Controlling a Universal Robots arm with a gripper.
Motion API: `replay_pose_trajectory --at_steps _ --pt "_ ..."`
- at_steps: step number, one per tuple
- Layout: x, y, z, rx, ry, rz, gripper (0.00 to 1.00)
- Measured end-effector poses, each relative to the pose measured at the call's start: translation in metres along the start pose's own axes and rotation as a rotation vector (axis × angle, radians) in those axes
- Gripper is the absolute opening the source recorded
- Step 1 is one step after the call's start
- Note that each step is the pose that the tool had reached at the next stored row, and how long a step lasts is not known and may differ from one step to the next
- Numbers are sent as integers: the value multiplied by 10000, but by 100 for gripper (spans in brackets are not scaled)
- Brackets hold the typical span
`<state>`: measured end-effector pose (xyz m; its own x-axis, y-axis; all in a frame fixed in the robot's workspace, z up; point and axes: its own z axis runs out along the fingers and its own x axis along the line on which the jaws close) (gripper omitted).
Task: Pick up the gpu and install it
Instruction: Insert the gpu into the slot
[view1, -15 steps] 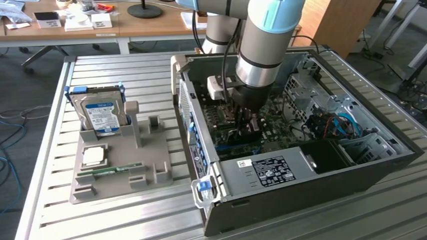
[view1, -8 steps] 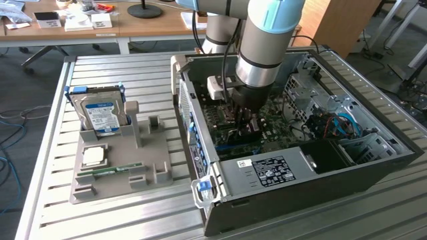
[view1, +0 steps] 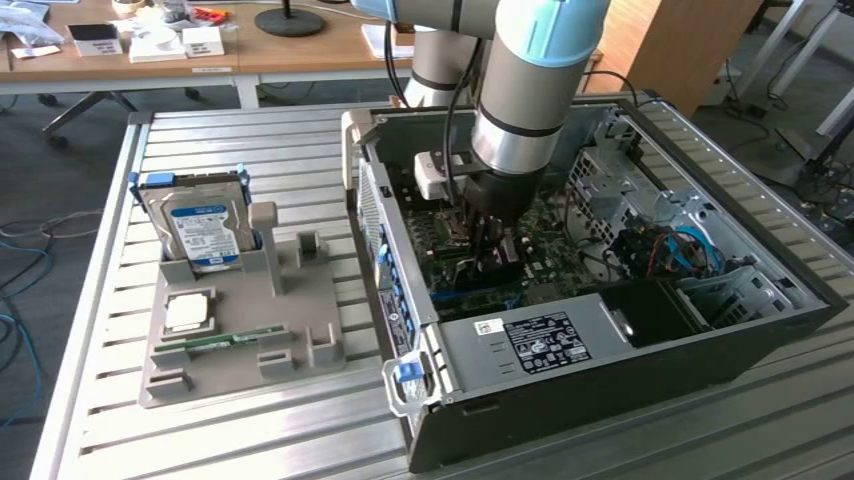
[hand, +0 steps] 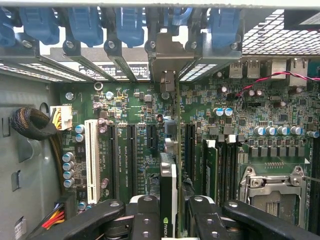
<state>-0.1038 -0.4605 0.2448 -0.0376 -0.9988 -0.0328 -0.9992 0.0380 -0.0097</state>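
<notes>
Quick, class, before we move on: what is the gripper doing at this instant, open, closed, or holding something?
Gripper: closed on the gpu, held edge-on over the motherboard slots inside the computer case.

Silver-grey arm, pale-blue joint caps, black fingers.

You get even, soft daylight over the slatted table in the exterior view, with no hard shadows on it. The far floor at the exterior view's right is washed bright. Inside the computer case it turns dim; the arm shades the motherboard beneath it. The arm's near edges look slightly soft. In the wrist view the board is evenly lit, with glare on the perforated metal panel, and the dark fingers closest to the lens look sharp.
</notes>
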Motion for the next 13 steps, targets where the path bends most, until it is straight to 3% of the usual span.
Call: replay_pose_trajectory --at_steps 13 --pt "0 0 0 0 0 0 27"
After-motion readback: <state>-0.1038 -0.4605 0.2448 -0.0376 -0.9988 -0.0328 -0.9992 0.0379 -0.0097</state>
